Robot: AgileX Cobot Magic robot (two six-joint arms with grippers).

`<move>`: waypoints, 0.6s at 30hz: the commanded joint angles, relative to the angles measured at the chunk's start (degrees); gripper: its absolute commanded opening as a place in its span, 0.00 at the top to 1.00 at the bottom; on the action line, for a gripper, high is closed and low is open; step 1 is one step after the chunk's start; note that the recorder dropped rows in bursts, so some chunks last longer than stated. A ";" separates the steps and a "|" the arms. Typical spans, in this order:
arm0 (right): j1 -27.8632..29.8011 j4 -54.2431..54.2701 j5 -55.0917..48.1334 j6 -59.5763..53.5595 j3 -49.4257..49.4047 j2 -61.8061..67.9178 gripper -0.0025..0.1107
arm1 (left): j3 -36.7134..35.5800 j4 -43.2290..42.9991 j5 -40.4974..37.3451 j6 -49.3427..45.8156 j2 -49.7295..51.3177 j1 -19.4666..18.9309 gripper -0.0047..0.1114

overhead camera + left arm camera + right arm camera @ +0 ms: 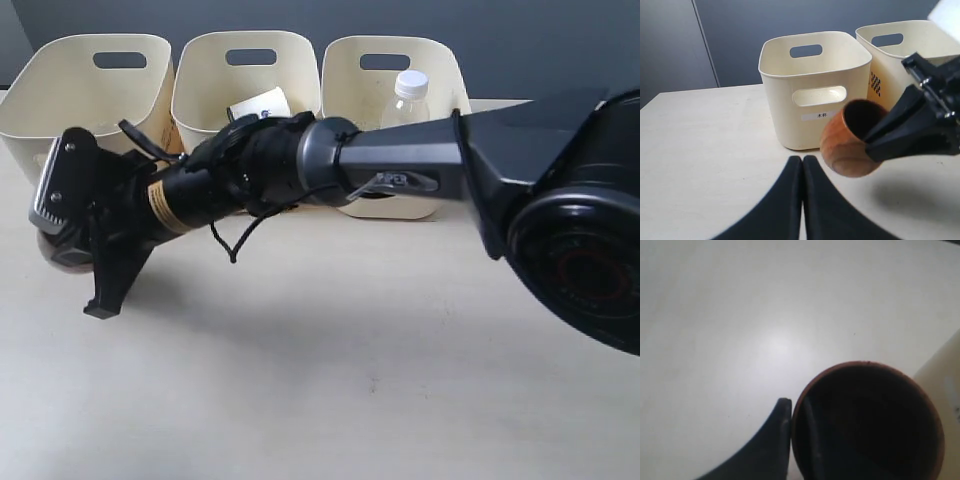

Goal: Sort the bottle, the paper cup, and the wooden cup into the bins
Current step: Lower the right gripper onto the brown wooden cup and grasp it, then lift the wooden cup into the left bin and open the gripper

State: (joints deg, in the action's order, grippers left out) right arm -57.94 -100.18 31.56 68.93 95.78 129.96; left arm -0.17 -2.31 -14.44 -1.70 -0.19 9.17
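Observation:
The wooden cup [847,147], brown and rounded, hangs tilted just above the table in front of the left bin [785,100]. My right gripper [875,142] is shut on its rim, one finger inside [810,415] and one outside. In the exterior view the right arm reaches across to the left, and only a sliver of the wooden cup [58,255] shows under the right gripper [75,245]. The bottle [408,95] stands in the right bin [385,70]. The paper cup [262,105] lies in the middle bin [245,75]. My left gripper [802,162] is shut and empty, well back from the cup.
The three bins stand in a row along the table's far edge against a dark wall. The left bin [95,90] shows nothing inside. The right arm's dark body [560,220] fills the right of the exterior view. Bare tabletop [330,380] spreads in front.

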 commanded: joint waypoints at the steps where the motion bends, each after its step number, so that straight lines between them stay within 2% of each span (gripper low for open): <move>1: -0.01 0.23 -0.13 1.28 0.28 -5.12 0.98 | 0.17 -0.16 0.77 0.05 0.19 0.16 0.96; 6: -0.01 0.23 -0.42 1.79 0.28 -9.97 0.98 | 0.17 -0.16 0.77 0.05 0.19 0.16 0.96; 10: 0.95 0.23 -4.72 1.79 1.71 -12.74 0.98 | 0.17 -0.16 0.77 0.05 0.19 0.16 0.96; 18: 6.66 0.23 -2.78 8.87 15.82 -5.88 0.98 | 0.17 -0.16 0.77 0.05 0.19 0.16 0.96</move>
State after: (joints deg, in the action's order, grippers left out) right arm -52.96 -100.18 29.53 75.68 106.76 120.84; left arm -0.17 -2.31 -14.44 -1.80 -0.19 9.17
